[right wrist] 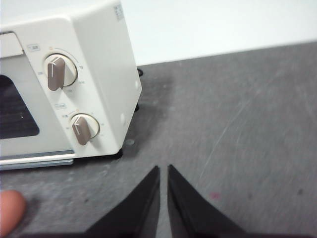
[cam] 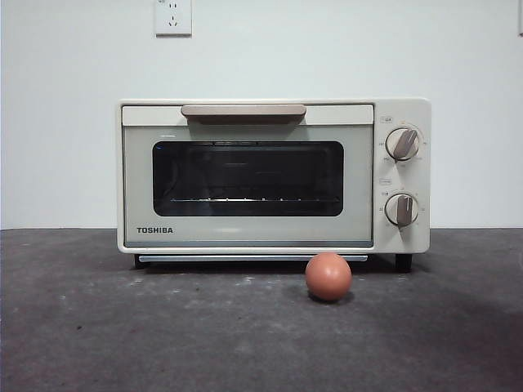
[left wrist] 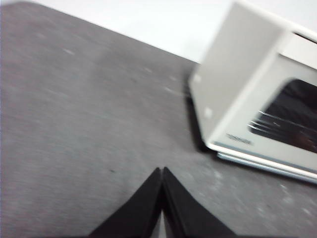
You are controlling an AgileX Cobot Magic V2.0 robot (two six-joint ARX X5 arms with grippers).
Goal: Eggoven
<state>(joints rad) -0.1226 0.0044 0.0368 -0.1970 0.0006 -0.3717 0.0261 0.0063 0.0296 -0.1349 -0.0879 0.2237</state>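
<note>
The cream TOSHIBA toaster oven (cam: pixel 245 175) stands at the middle of the dark table with its door closed, beige handle (cam: pixel 243 111) on top and two knobs (cam: pixel 402 143) at its right. The reddish-brown egg (cam: pixel 328 276) lies on the table just in front of the oven's lower right part. My left gripper (left wrist: pixel 162 171) is shut and empty over bare table to the left of the oven (left wrist: pixel 257 94). My right gripper (right wrist: pixel 163 168) is shut and empty to the right of the oven (right wrist: pixel 74 84); the egg (right wrist: pixel 11 210) shows at that picture's edge. Neither arm shows in the front view.
A white wall with a power socket (cam: pixel 172 16) stands behind the oven. The dark grey table (cam: pixel 98 327) stretches to both sides and in front of the oven.
</note>
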